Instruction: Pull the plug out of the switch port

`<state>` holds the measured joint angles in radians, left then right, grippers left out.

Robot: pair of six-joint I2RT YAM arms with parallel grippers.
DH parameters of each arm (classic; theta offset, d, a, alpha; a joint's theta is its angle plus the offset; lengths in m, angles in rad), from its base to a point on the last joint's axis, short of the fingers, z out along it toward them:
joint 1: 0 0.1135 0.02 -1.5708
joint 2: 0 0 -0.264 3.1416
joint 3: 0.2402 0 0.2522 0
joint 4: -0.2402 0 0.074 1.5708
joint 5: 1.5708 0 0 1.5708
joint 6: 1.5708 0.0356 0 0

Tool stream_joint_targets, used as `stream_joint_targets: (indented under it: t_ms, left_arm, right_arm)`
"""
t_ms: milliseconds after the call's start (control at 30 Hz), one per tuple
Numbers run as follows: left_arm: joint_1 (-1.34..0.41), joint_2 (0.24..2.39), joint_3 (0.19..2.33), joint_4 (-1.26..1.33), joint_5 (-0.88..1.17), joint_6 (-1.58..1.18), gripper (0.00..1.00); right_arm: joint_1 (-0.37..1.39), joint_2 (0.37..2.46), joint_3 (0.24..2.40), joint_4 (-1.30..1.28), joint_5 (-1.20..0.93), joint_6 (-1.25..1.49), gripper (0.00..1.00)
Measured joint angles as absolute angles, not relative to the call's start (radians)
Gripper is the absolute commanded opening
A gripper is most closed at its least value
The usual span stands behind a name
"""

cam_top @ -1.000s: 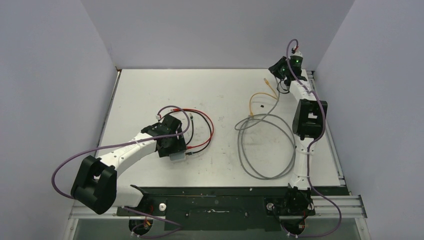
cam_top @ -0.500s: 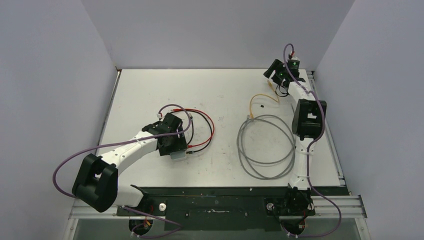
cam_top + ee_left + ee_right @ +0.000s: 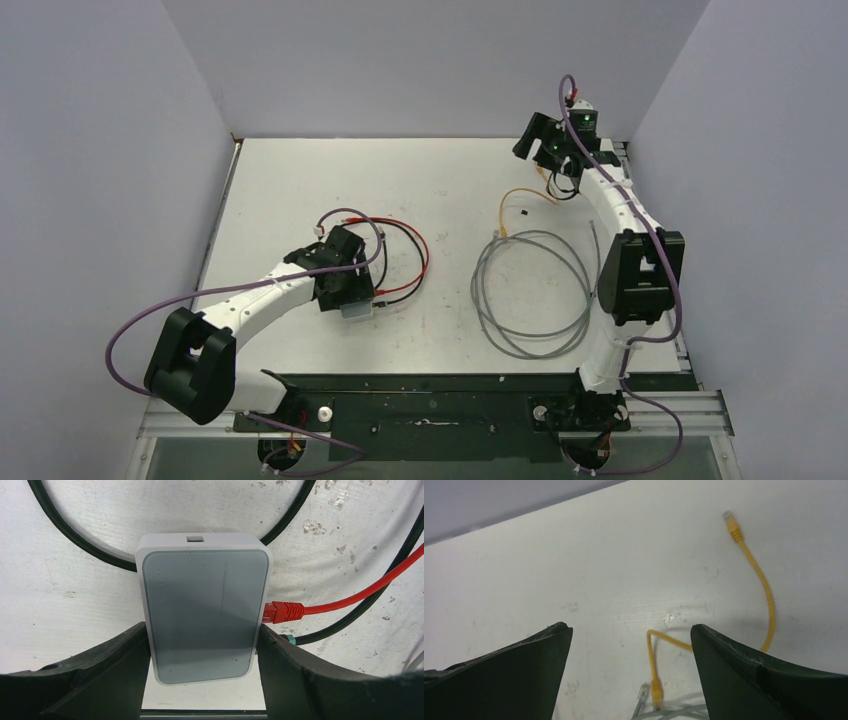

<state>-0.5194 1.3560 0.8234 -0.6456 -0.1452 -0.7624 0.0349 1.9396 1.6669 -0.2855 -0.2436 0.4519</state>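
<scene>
The switch (image 3: pixel 202 612), a flat pale grey-blue box, lies on the white table with my left gripper (image 3: pixel 201 630) shut on its two long sides. A red plug (image 3: pixel 282 611) sits in a port on its right edge, and a black cable's teal-tipped end (image 3: pixel 290 640) lies just below it. From above, the switch (image 3: pixel 357 311) peeks out under the left gripper (image 3: pixel 348 292). My right gripper (image 3: pixel 533 140) hovers open at the far right, holding nothing. Below it a yellow cable (image 3: pixel 766 595) lies loose, both plugs (image 3: pixel 732 527) free on the table.
A grey cable (image 3: pixel 530 290) lies coiled right of centre, one plug (image 3: pixel 642 693) beside the yellow cable's near end. Red (image 3: pixel 418 245) and black (image 3: pixel 400 292) cables loop right of the switch. Grey walls close the table at left, back and right.
My right gripper has opened and let go of the grey cable, then lifted away; the cable now lies on the table. The left arm has not moved.
</scene>
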Motion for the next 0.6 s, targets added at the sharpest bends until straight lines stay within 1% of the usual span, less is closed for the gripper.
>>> stream_joint_targets:
  t_ms: [100, 267, 400, 600]
  left_arm:
    - [-0.517, 1.356, 0.823, -0.643, -0.145, -0.762, 0.00]
    - [-0.516, 1.356, 0.817, -0.632, -0.145, -0.763, 0.00]
    - [-0.515, 1.356, 0.807, -0.630, -0.145, -0.763, 0.00]
    - [-0.515, 1.356, 0.801, -0.619, -0.145, -0.764, 0.00]
  right_arm:
    - [0.087, 1.831, 1.573, -0.332, -0.250, 0.433, 0.91]
    - [0.192, 1.711, 1.417, -0.452, -0.251, 0.394, 0.90]
    - [0.282, 1.679, 1.323, -0.567, -0.241, 0.362, 0.90]
    - [0.395, 1.676, 1.212, -0.682, -0.227, 0.330, 0.85]
